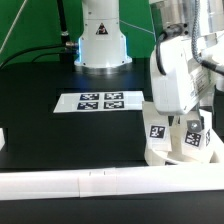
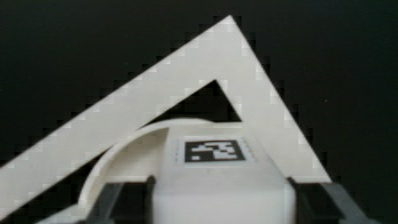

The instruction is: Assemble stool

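Note:
In the exterior view my gripper [image 1: 183, 116] reaches down at the right over the white stool seat [image 1: 172, 153], which lies by the table's front right corner. A white stool leg [image 1: 194, 137] with black-and-white tags stands under the gripper on the seat. Another tagged white part [image 1: 157, 130] stands on the seat's left side. In the wrist view my gripper [image 2: 217, 198] is shut on the leg [image 2: 217, 172]. Dark fingers [image 2: 118, 200] press both its sides, and a tag faces the camera. The seat's curved rim [image 2: 111, 150] shows beneath the leg.
The marker board [image 1: 100, 101] lies flat mid-table in front of the robot base [image 1: 100, 45]. A long white rail [image 1: 70, 184] runs along the front edge. In the wrist view, white rails [image 2: 231, 55] meet in a corner beyond the leg.

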`<action>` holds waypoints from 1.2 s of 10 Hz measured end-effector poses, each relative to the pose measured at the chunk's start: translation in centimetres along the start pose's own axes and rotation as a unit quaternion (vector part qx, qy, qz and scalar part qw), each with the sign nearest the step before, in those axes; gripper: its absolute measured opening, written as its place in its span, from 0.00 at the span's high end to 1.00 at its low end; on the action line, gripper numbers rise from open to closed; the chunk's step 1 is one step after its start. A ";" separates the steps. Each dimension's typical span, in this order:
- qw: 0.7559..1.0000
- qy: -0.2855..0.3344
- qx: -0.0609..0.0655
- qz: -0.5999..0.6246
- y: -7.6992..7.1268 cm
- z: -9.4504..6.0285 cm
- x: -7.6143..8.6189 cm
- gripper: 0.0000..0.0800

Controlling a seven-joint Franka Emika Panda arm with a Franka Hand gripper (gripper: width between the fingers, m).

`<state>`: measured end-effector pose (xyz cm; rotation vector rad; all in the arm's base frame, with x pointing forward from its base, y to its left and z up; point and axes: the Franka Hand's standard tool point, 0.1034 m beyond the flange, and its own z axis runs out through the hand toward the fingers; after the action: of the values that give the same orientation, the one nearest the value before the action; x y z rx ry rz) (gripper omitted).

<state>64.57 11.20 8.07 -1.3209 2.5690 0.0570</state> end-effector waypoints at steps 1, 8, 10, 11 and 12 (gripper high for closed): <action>1.000 -0.007 0.010 0.009 0.2 -0.1 0.0 0.58; 0.989 -0.007 -0.022 -0.143 0.7 -1.3 -0.1 0.21; 0.959 -0.012 -0.046 -0.278 1.0 -2.1 -0.1 0.19; 0.934 -0.006 -0.063 -0.353 1.3 -2.2 -0.2 0.19; 0.926 -0.005 -0.057 -0.372 1.0 -2.2 -0.2 0.19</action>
<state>63.40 11.61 10.12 -2.2305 1.9089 0.0718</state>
